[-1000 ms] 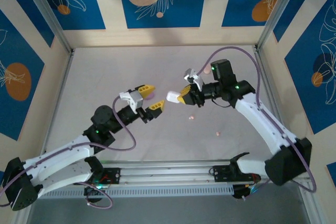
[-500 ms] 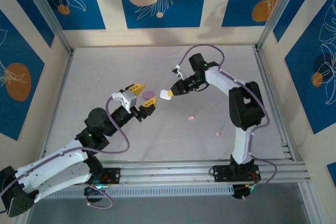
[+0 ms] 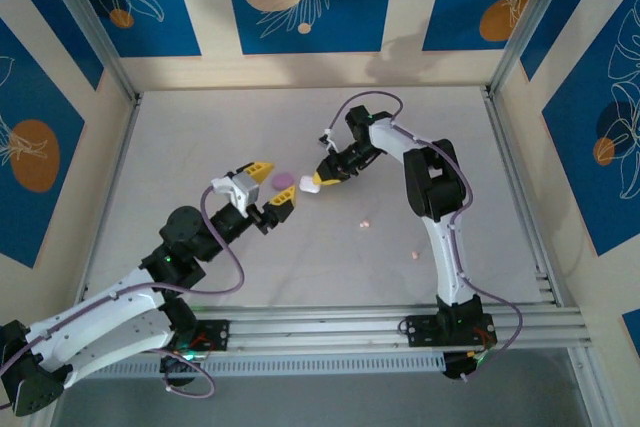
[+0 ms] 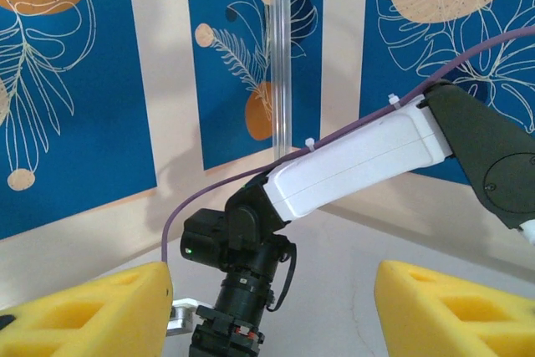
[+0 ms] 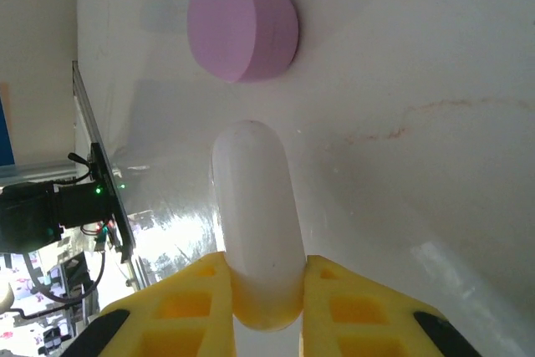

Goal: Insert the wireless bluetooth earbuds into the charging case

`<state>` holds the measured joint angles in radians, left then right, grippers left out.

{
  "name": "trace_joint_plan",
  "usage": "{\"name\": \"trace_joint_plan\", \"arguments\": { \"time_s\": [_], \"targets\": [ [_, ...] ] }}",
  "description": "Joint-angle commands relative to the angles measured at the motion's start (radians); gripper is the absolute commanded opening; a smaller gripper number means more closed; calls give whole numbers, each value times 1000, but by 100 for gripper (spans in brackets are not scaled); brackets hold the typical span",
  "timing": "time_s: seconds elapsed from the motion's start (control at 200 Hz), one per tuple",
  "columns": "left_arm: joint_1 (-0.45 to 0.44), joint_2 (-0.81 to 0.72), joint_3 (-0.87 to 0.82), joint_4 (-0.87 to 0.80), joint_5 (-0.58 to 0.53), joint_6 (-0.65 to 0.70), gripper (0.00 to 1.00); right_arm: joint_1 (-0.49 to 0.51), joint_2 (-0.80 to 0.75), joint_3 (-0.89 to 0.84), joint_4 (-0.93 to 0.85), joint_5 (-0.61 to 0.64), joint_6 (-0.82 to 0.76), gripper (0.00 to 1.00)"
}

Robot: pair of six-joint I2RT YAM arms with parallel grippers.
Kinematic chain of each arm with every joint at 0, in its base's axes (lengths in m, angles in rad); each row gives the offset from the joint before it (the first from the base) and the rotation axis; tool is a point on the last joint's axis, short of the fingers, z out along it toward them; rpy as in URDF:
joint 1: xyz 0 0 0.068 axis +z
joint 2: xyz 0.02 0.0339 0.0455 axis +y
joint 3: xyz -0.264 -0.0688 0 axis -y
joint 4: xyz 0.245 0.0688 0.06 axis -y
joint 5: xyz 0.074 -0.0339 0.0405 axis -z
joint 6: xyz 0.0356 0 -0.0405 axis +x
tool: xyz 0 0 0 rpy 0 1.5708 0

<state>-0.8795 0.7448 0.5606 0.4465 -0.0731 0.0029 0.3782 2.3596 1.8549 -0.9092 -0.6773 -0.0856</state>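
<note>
My right gripper (image 3: 322,179) (image 5: 267,290) is shut on a white pebble-shaped charging case (image 3: 311,187) (image 5: 255,223), held just above the table with its free end sticking out. A pale purple case (image 3: 285,179) (image 5: 242,27) lies on the table right beyond the white one, a small gap between them. My left gripper (image 3: 270,187) (image 4: 267,315) is open, its yellow fingers high above the table, nothing held. Two tiny peach-pink earbuds (image 3: 365,222) (image 3: 413,252) lie loose on the table to the right.
The white table (image 3: 200,137) is bounded by a metal frame (image 3: 110,57) and blue patterned walls. In the left wrist view the right arm's black wrist (image 4: 242,248) stands close in front of my left fingers. Both grippers crowd the table's middle.
The right arm has swung left and stretched out, carrying the white case up to the purple one. The left gripper shifted slightly left and stays open.
</note>
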Motion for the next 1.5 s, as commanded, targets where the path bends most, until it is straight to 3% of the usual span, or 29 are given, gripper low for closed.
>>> {"name": "trace_joint_plan", "arguments": {
  "time_s": [0.0,0.295,0.57,0.91,1.131,1.361,1.491],
  "targets": [
    [0,-16,0,-2,-19,0,64,14,44,57,-71,-12,-24,20],
    [0,-17,0,-4,-14,1,64,13,96,136,-85,77,2,31],
    [0,-15,7,-11,-8,3,65,-7,11,152,-30,240,82,49],
    [0,-10,25,-59,-21,-6,71,-149,-195,75,104,696,344,57],
    [0,11,62,-137,-19,-25,77,-245,-123,131,60,774,448,62],
    [0,111,176,-363,-31,-61,86,-253,-9,271,-8,847,461,65],
    [0,176,219,-412,-13,-103,88,-250,55,365,-51,870,464,66]
  ]
}}
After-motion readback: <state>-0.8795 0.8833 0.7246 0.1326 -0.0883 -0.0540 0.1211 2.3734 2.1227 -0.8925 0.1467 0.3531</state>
